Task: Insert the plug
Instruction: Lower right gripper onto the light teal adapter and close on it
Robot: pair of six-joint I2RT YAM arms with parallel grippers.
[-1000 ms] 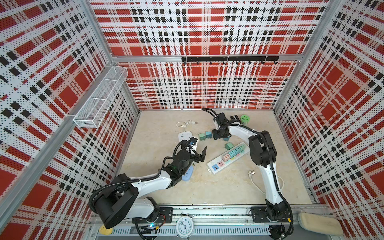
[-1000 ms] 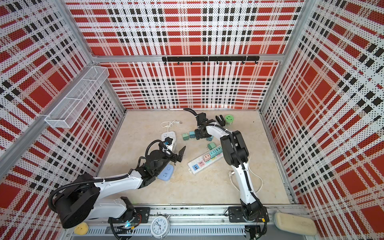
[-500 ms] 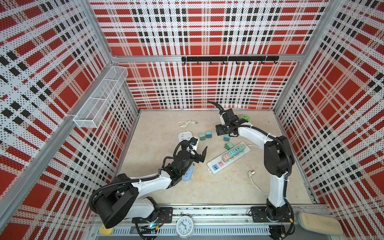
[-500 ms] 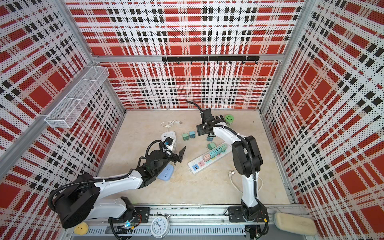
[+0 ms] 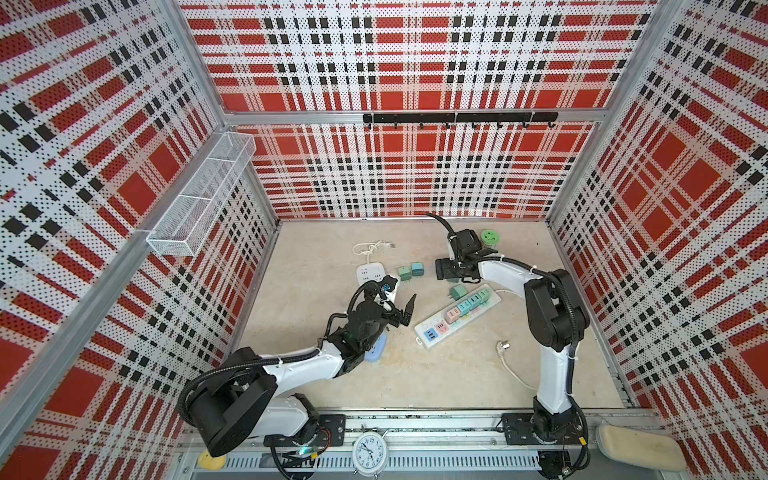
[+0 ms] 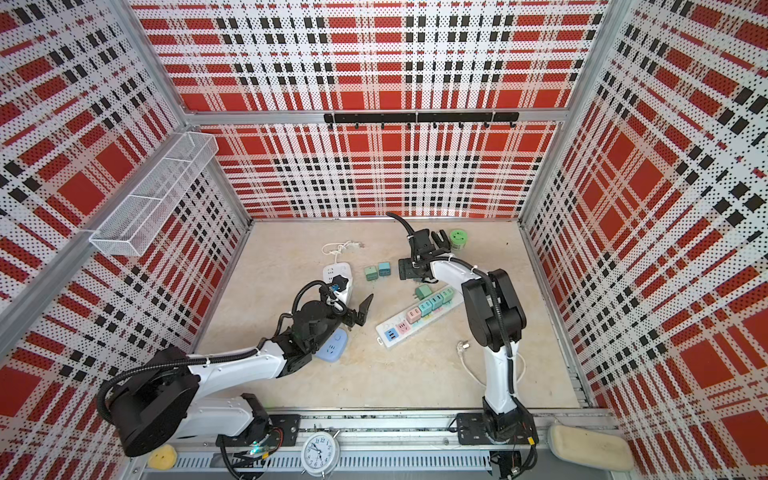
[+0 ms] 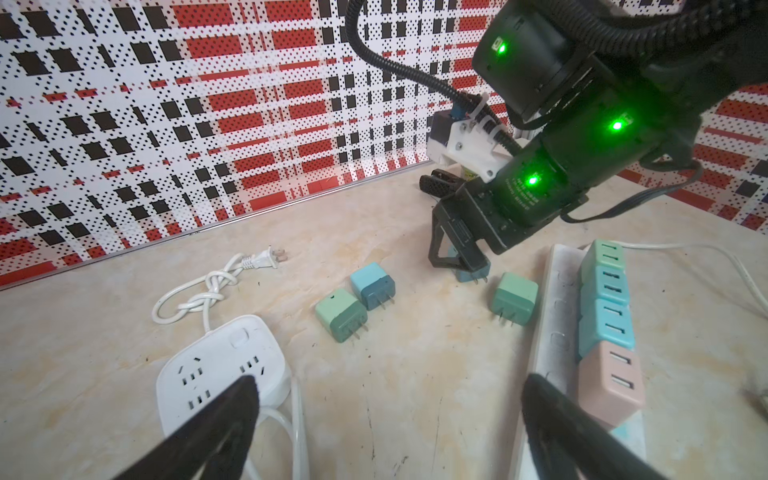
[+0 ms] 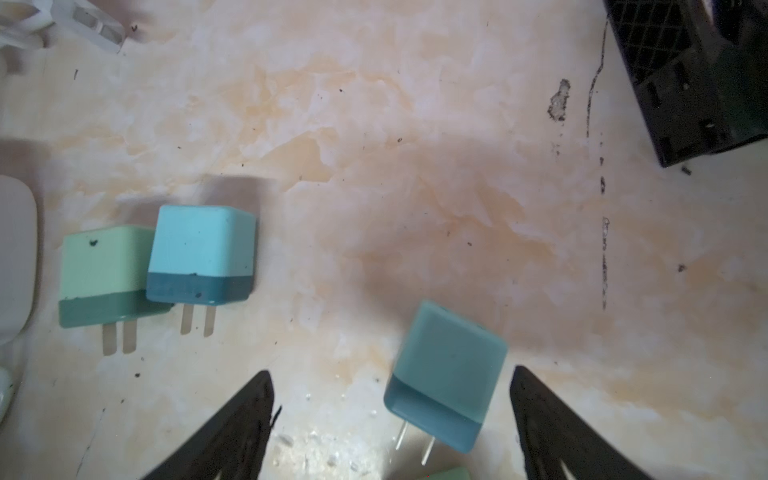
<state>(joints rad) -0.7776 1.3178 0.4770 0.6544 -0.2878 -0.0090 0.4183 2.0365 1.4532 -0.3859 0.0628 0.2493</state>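
Right end effector (image 8: 390,372) spread open around a teal plug (image 8: 446,374), gripping nothing.
The plug rests on the worktop (image 8: 415,166) between the two fingers, prongs bare and in no socket, near the power strip (image 7: 557,324), which carries a row of other plugs. The left end effector (image 7: 390,382) hovers wide open and empty between the white socket block (image 7: 224,365) and the strip.
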